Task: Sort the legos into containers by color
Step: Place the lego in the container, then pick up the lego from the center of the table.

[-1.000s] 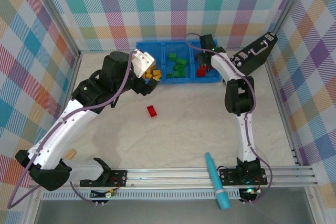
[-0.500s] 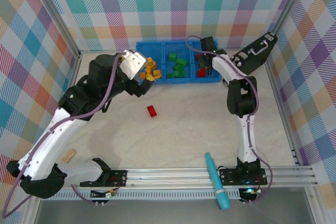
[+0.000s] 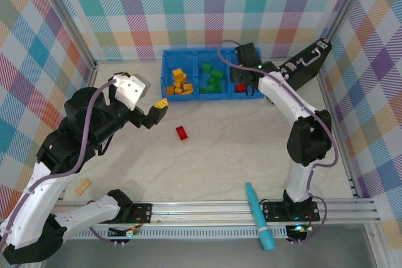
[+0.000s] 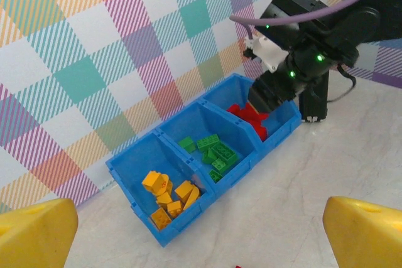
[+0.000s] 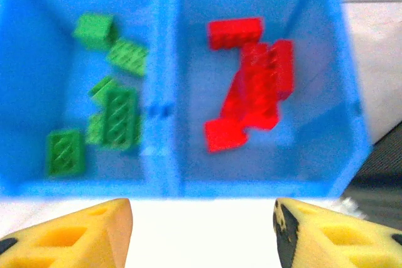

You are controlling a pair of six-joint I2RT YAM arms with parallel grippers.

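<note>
Currently, the blue rectangular plastic tray (image 3: pixel 188 96) is standing at the far side of the table (image 3: pixel 220 167). Its left compartment is holding the yellow studded plastic bricks (image 3: pixel 179 83), the middle one the green studded bricks (image 3: pixel 213 80), and the right one the red studded bricks (image 5: pixel 251 86). A single red studded brick (image 3: pixel 181 133) is lying on the bare table, nearer than the tray and well apart from it. The left gripper (image 3: pixel 157 110) is hanging just left of that brick, released and carrying nothing. The right gripper (image 3: pixel 244 89) is hovering over the near rim of the right compartment, fingers spread wide and empty. A teal marker-like tool (image 3: pixel 259 216) is lying across the near rail, and a tan wooden block (image 3: pixel 82 186) is resting at the near left.
</note>
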